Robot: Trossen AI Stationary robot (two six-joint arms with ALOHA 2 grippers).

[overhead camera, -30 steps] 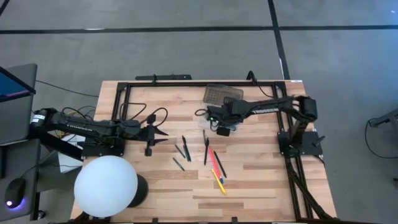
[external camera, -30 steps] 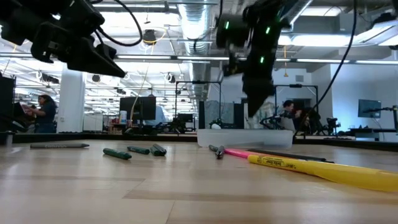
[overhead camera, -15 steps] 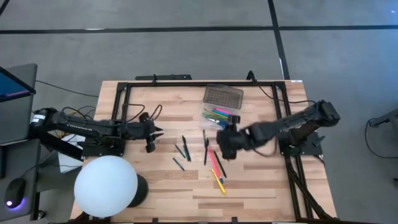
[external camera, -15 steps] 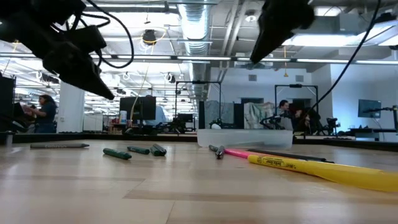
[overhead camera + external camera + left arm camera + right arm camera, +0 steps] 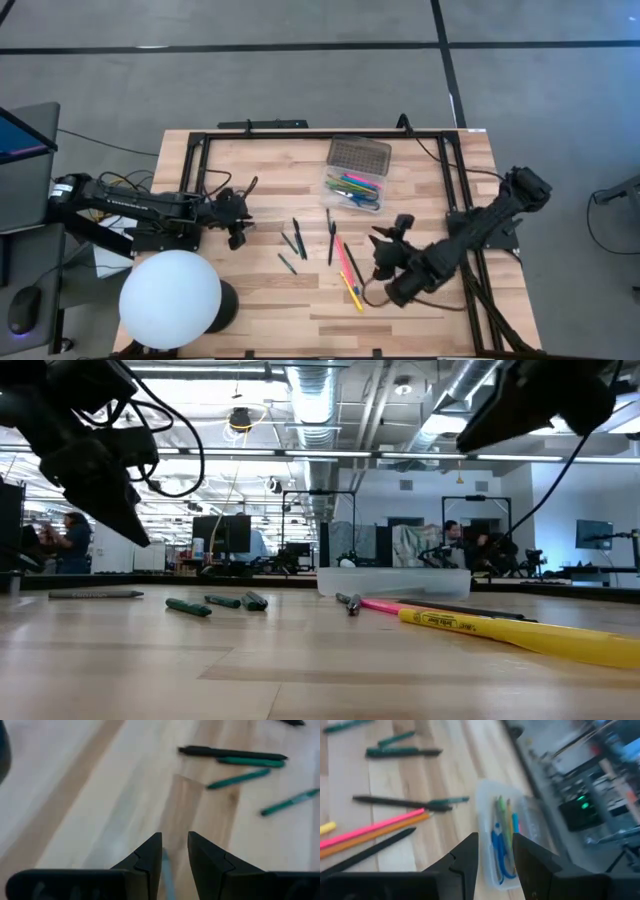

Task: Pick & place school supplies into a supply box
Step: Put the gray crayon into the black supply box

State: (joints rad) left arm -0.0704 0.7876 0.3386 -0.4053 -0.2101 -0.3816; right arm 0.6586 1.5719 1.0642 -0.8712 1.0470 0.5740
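Right gripper (image 5: 378,256) nearest, narrow empty fingers just right of pink-yellow markers (image 5: 347,270) lying lengthwise toward supply box (image 5: 356,188); left gripper (image 5: 240,212) likewise narrow, farther.

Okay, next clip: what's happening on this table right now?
Two robot arms are sorting school supplies into a supply box at the table's far side; it already holds several colourful items. The right gripper hangs empty just right of the pink and yellow markers near the middle. The left gripper waits at the left, fingers slightly apart, holding nothing. A handful of green and dark pens still lie loose on the wooden table.
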